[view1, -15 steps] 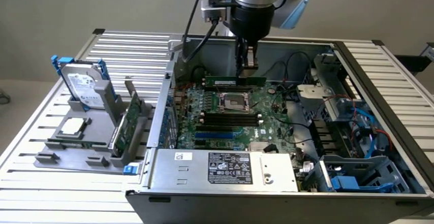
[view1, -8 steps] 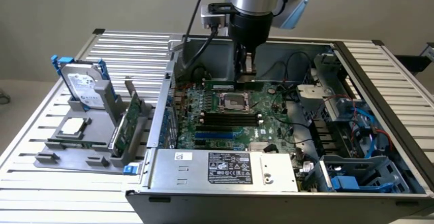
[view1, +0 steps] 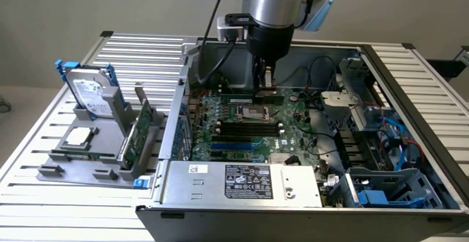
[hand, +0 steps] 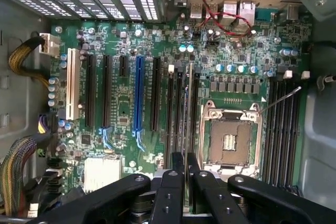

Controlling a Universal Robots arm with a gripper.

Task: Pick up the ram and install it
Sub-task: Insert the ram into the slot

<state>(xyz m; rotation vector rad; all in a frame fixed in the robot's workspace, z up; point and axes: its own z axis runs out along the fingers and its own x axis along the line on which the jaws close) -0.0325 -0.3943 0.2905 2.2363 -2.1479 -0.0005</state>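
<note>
Gripper (hand: 186,167) is clamped on ram (hand: 188,103), held edge-on over mem. slots (hand: 171,114) beside CPU socket (hand: 229,141). Risk: if misaligned w/ slot, ram may be jammed, cracked, or dropped onto socket.

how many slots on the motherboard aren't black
2. A white slot at the edge of the board by the yellow cables; a blue slot among black slots, nearer the CPU socket. The pincer covers some board, so more may hide.

**Slatted metal table (view1: 66,212), loaded**
It carried an open computer case (view1: 293,223) and, at the exterior view's left, a grey parts fixture (view1: 73,172) (both flat).
</note>
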